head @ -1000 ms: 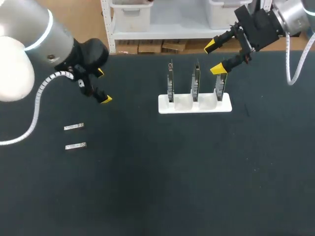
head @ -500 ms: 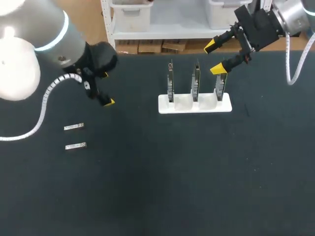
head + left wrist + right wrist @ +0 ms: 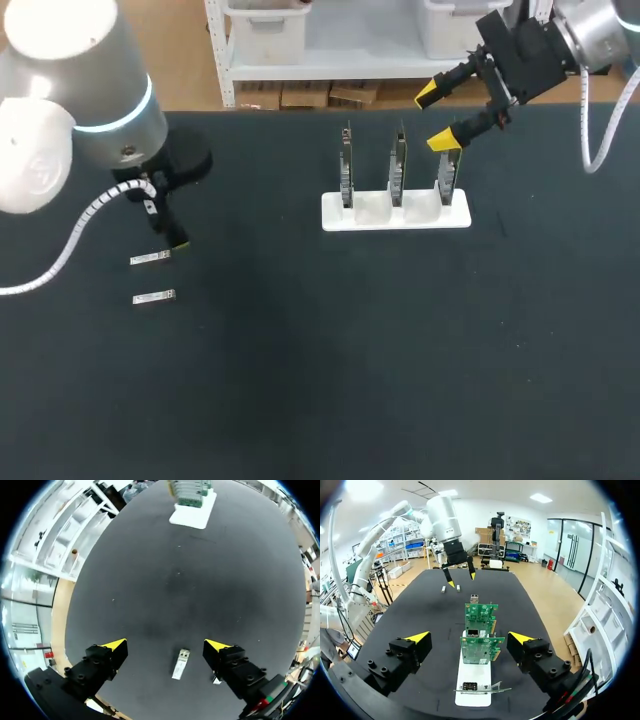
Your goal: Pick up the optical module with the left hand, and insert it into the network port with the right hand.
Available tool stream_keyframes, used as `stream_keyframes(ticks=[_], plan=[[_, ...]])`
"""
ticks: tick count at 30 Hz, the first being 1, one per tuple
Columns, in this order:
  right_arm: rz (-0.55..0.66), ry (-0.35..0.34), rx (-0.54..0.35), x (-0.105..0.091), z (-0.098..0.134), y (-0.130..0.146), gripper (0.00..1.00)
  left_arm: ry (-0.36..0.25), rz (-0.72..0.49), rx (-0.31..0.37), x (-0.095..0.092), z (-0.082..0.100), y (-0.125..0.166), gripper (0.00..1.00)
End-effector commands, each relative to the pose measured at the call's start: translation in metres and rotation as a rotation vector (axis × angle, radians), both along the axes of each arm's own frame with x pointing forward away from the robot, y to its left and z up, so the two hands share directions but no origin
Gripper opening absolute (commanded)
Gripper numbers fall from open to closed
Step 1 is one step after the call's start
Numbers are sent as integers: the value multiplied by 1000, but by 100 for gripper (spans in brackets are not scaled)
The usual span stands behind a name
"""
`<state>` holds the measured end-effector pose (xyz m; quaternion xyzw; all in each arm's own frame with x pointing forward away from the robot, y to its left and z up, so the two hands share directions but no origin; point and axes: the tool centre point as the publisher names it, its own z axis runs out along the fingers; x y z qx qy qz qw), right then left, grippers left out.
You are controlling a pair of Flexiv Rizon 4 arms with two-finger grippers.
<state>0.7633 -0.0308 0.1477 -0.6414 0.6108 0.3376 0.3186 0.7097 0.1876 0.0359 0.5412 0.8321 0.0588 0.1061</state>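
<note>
Two small silver optical modules lie on the black table at the left, one (image 3: 150,258) behind the other (image 3: 154,297). My left gripper (image 3: 170,225) hangs open just above and beside the rear one, pointing down. In the left wrist view one module (image 3: 180,663) lies on the table in the gap of the open left gripper (image 3: 165,645), untouched; a second module (image 3: 216,680) peeks out by one finger. Network cards (image 3: 397,165) stand in a white holder (image 3: 395,213). My right gripper (image 3: 436,116) hovers open and empty above the holder's right end; it (image 3: 469,637) looks along the cards (image 3: 479,649).
The white holder (image 3: 472,677) carries three upright cards in a row. The right wrist view shows my left arm's gripper (image 3: 459,577) far down the table over the two modules (image 3: 443,588). The black tabletop (image 3: 330,350) stretches bare toward the front.
My left arm swung down and toward the front left, turning its gripper downward over the modules. The right arm held still.
</note>
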Motion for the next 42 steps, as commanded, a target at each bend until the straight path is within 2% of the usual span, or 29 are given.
stream_keyframes(ticks=[1,5,7,16,22,29,41,42], plan=[[1,0,2,1,0,0,100,-3,-2,3,1,8,9,100],[1,0,2,1,0,0,100,20,0,15,-4,5,19,100],[1,0,2,1,0,0,100,29,-25,77,-9,-2,22,100],[1,0,2,1,0,0,100,95,-85,79,-26,-16,34,100],[1,0,2,1,0,0,100,124,-73,101,-30,-28,42,100],[1,0,2,1,0,0,100,157,-67,101,-29,-42,45,100],[1,0,2,1,0,0,100,196,-75,78,-31,-45,46,100],[1,0,2,1,0,0,100,212,-74,58,-31,-46,47,100]])
